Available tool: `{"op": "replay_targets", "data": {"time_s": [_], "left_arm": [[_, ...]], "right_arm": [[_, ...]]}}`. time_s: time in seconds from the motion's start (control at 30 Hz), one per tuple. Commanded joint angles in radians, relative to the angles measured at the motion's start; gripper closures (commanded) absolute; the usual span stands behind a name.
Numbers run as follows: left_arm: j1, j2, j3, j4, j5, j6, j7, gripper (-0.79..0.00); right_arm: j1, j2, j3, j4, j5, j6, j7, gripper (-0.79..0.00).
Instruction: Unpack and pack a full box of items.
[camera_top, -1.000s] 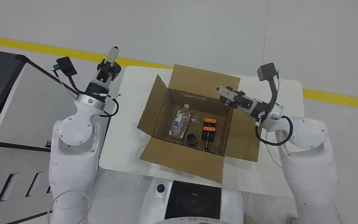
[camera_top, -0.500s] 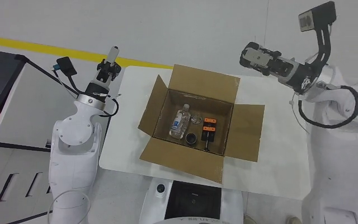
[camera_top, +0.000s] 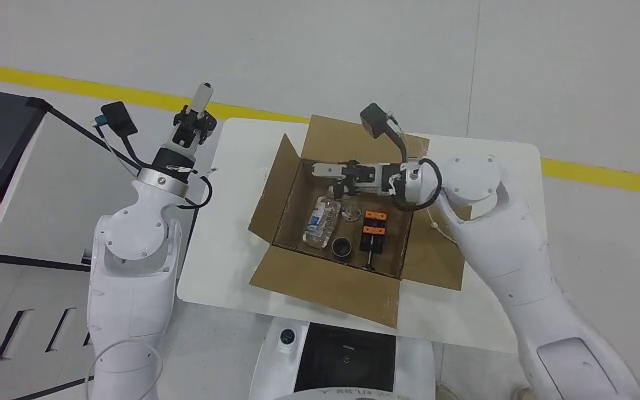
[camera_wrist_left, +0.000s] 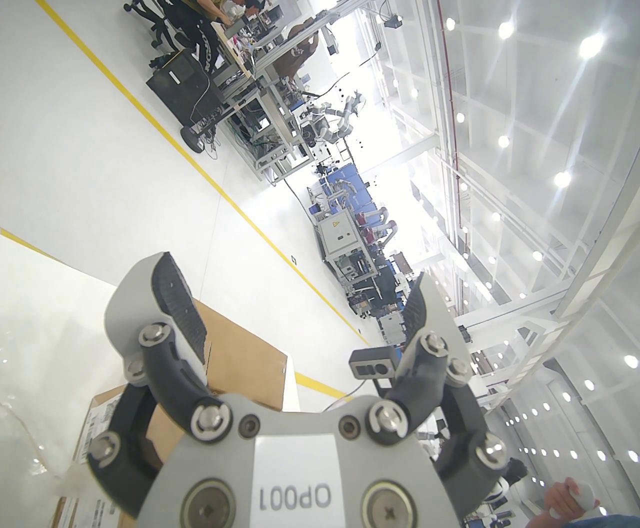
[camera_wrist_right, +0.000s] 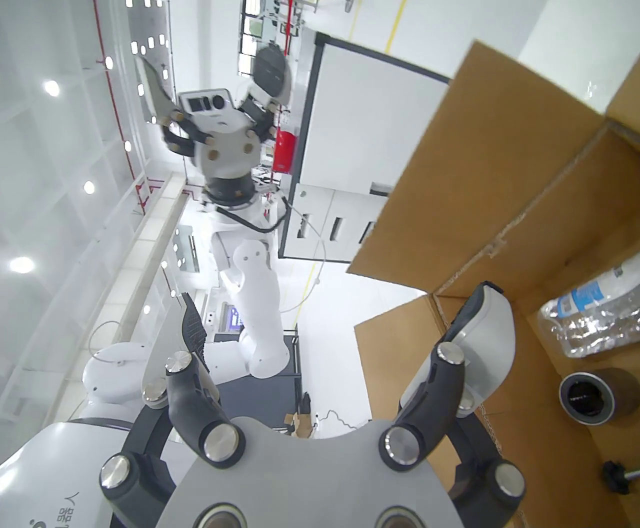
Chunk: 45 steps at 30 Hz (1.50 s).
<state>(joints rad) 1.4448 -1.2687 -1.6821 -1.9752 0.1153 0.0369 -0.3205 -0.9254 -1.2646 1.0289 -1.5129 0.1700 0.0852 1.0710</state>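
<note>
Right gripper (camera_wrist_right: 340, 305) spread wide, empty, over the box (camera_top: 345, 285).

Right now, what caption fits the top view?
Open right gripper over the cardboard box near the water bottle; left gripper raised aside.

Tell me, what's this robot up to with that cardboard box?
It is working at an open cardboard box on a white table. The right arm's fingers are open and empty, held over the inside of the box near a plastic bottle lying there. A black cylinder and an orange-and-black item also lie in the box. The left arm's fingers are open and empty too, held up beside the table's far corner.
</note>
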Motion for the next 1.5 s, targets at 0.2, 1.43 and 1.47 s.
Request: {"op": "replay_targets", "data": {"time_s": [0.2,1.43,1.47], "left_arm": [[0.000,0.000,0.000,0.000,0.000,0.000,0.000,-0.785],[0.000,0.000,0.000,0.000,0.000,0.000,0.000,-0.785],[0.000,0.000,0.000,0.000,0.000,0.000,0.000,-0.785]], "right_arm": [[-0.096,0.019,-0.019,-0.018,-0.094,0.095,0.002,-0.785],[-0.104,-0.008,-0.146,0.242,-0.177,0.047,-0.185,-0.465],[-0.104,-0.008,-0.146,0.242,-0.177,0.047,-0.185,-0.465]]}}
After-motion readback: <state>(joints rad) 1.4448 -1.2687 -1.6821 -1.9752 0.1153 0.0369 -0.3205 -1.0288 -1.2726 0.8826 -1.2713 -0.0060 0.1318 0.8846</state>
